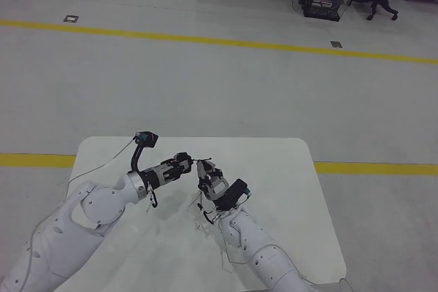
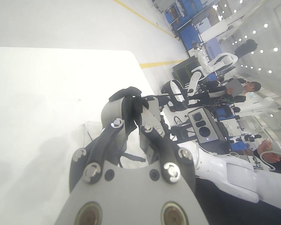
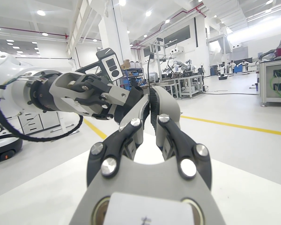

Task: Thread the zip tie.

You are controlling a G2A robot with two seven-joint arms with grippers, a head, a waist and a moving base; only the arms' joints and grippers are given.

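Over white rectangular table [image 1: 292, 190], left gripper [image 1: 185, 160] and right gripper [image 3: 149, 101], tips meeting, both clenched on thin black plastic zip tie [image 3: 149, 71]; threading apparently underway, unfinished.

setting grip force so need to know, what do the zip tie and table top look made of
zip tie: thin black strip curving slightly up from the shut right tool, so probably flexible plastic, maybe nylon.
table: smooth white matte top with rounded corners, likely laminate or painted board; the look leaves it open.
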